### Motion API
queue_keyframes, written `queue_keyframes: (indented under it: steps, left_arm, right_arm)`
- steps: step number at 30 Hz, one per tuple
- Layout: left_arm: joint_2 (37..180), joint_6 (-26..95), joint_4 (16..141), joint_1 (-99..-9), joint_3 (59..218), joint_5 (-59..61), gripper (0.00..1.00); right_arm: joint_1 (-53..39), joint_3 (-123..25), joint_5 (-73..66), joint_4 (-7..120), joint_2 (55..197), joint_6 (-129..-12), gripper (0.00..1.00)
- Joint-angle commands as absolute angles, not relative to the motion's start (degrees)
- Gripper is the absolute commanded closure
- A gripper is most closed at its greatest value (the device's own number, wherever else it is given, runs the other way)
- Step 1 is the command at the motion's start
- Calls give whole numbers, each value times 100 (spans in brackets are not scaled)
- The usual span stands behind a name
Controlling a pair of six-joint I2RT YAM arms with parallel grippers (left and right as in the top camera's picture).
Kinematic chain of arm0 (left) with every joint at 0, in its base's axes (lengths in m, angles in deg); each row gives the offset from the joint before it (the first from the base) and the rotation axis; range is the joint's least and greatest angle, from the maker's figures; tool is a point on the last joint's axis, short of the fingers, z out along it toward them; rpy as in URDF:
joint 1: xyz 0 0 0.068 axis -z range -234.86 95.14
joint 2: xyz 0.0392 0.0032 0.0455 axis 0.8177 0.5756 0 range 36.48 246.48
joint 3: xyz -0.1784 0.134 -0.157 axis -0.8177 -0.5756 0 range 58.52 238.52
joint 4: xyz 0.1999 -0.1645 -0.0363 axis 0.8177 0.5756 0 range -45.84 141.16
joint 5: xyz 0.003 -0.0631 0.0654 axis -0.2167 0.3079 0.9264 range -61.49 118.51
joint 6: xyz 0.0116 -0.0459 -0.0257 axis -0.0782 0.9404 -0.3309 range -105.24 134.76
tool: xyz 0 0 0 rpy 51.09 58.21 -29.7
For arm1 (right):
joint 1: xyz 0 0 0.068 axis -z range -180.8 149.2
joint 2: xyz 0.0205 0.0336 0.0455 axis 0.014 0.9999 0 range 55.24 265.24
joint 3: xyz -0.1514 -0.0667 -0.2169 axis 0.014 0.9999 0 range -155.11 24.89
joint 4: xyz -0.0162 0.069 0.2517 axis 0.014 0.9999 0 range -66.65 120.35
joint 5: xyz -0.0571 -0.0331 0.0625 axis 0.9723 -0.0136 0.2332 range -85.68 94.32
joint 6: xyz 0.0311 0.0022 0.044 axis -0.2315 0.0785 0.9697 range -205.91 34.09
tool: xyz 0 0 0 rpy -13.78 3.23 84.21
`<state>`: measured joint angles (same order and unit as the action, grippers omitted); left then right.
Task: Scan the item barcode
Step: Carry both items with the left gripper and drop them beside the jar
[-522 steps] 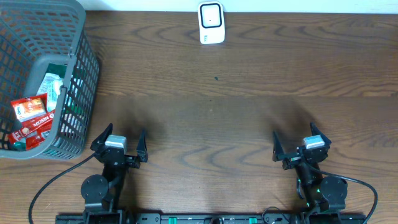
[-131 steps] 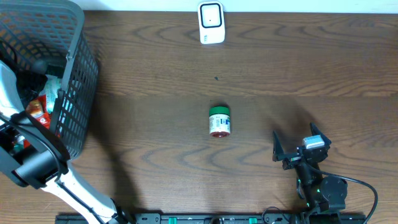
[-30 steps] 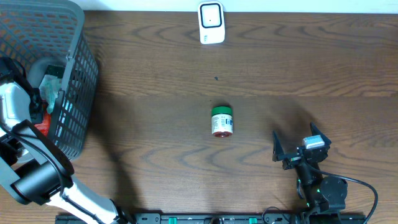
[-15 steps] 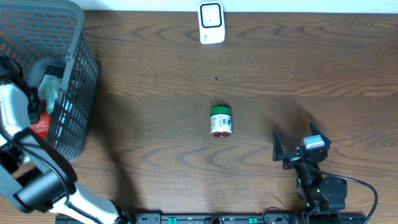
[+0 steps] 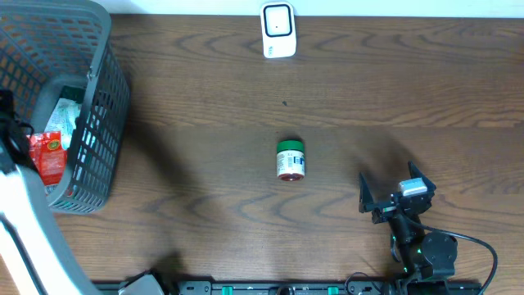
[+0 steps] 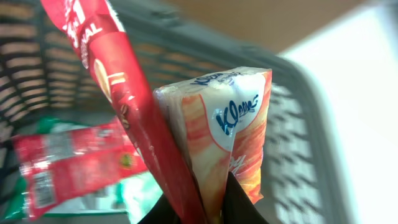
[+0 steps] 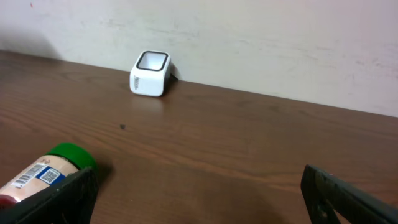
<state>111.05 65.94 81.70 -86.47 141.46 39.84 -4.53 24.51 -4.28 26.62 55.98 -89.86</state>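
— Left fingers (image 6: pixel 235 205), what state?
— Clamped narrow on a tissue pack (image 6: pixel 224 124), orange and white with blue script, held above the grey basket (image 5: pixel 105 98). A long red packet (image 6: pixel 124 93) is pinched in beside it.
— And the right fingers (image 7: pixel 348 198)?
— Spread wide, holding nothing, low over the table (image 5: pixel 344 90). A jar (image 5: pixel 290 160) lies on its side ahead of them, toward the left, not touching. It has a green lid and a pale label with a barcode showing.
— The scanner (image 5: pixel 278 30)?
— White, at the table's far edge, well apart from both.
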Motion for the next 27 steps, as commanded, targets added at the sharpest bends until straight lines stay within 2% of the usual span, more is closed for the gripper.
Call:
queue_keyframes:
  steps: [1,5,11,18,27]
  left_arm:
    - [10143,5958,8183,-8044,14190,3217,93]
    - [9527,5047,8535,-7034,14190,1895,93]
    - [9855,4537,9492,-5415,13932,1716,93]
    - [11487,3895,9438,-3848,13484,2153,93]
    - [13669,3877,9042,-3135,13484,2210,92]
  right_arm:
    - [-455,2457,-479,2684,5578,-8916,1]
    - [-455,2457,-479,2684,5578,-8916,1]
    - [-455,2457,-479,2684,5578,-8916,1]
    - [-453,2457,-479,2686,5578,-8916,1]
    - [-455,2457,-479,2684,5578,-8916,1]
